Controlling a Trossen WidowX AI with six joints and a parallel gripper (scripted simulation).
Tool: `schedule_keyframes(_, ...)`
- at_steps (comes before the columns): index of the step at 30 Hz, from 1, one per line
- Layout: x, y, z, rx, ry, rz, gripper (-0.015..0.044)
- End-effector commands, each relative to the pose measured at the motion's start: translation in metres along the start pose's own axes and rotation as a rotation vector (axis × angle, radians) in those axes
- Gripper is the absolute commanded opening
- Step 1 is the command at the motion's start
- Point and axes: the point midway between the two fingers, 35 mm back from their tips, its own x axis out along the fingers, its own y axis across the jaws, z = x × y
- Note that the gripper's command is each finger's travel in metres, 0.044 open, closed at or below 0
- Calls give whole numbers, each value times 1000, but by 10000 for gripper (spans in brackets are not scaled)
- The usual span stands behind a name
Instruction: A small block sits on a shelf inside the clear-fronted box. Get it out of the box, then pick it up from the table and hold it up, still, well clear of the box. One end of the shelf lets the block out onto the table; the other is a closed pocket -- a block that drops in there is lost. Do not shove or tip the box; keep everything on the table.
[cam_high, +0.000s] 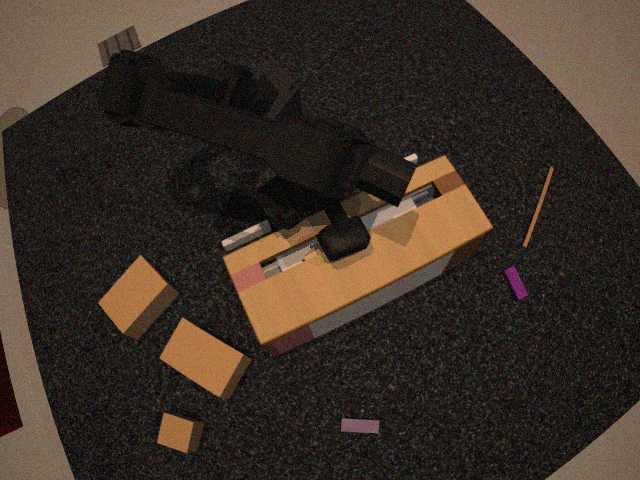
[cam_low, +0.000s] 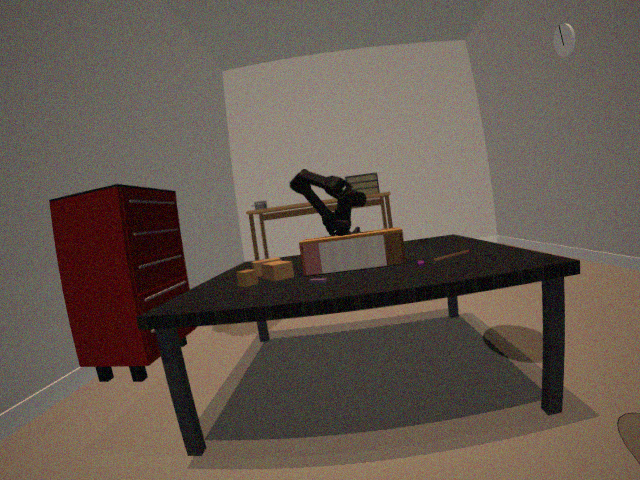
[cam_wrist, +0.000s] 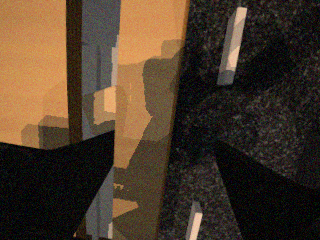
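Observation:
The box (cam_high: 413, 248) (cam_low: 394, 248) (cam_wrist: 30, 90) has a wooden top with a long slot, a pinkish end at the left and a brown end at the right in the top view. A small pale orange piece (cam_wrist: 109, 100) shows inside the slot in the wrist view; it may be the block, but I cannot tell for sure. The block is not clear through the grey front panel (cam_high: 382, 302) (cam_low: 354, 254). My gripper (cam_wrist: 170, 138) is open and empty. One finger is over or in the slot; the other is beyond the box's rear edge. Fingertip depth is hidden.
Three wooden blocks (cam_high: 136, 291) (cam_high: 204, 356) (cam_high: 178, 432) stand left of the box. A purple piece (cam_high: 515, 282) and a thin stick (cam_high: 538, 206) lie to the right, a pink piece (cam_high: 360, 425) in front. Pale bars (cam_high: 245, 236) (cam_wrist: 232, 47) stand along the rear side.

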Motion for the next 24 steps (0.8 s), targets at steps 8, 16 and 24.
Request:
schedule_keyframes(8, 1, 0, 5, -1, -3, 1, 400)
schedule_keyframes(16, 0, 0, -1, -1, -2, 1, 400)
schedule_keyframes(24, 2, 0, 6, -1, -3, 1, 400)
